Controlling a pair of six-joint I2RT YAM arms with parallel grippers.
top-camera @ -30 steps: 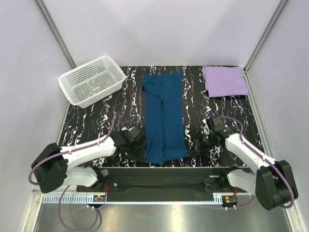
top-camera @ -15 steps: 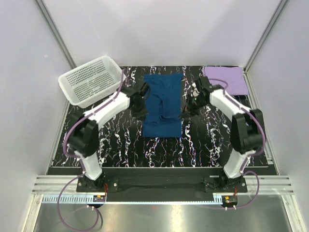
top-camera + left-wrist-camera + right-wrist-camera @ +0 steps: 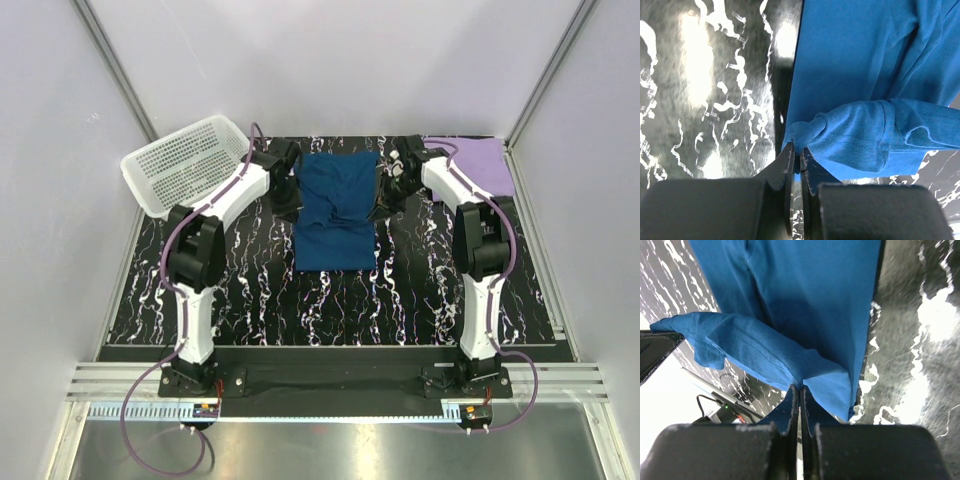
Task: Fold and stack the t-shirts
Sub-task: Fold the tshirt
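The teal-blue t-shirt (image 3: pixel 337 212) lies in the middle of the table, its near end doubled back over the far half. My left gripper (image 3: pixel 289 200) is shut on the shirt's hem corner (image 3: pixel 801 136) at the left edge. My right gripper (image 3: pixel 385 203) is shut on the other hem corner (image 3: pixel 812 374) at the right edge. Both hold the hem lifted over the shirt (image 3: pixel 860 65), and the shirt (image 3: pixel 805 295) fills the right wrist view too. The lavender t-shirt (image 3: pixel 472 165) lies folded at the far right corner. No white print shows.
A white perforated basket (image 3: pixel 186 163) stands at the far left corner, close to my left arm. The black marbled table top (image 3: pixel 330 300) shows bare in front of the shirt. Grey walls close in the far and side edges.
Both grippers have carried the shirt's near hem farther toward the back. The shirt now looks shorter, folded roughly in half, and both arms are stretched out far.
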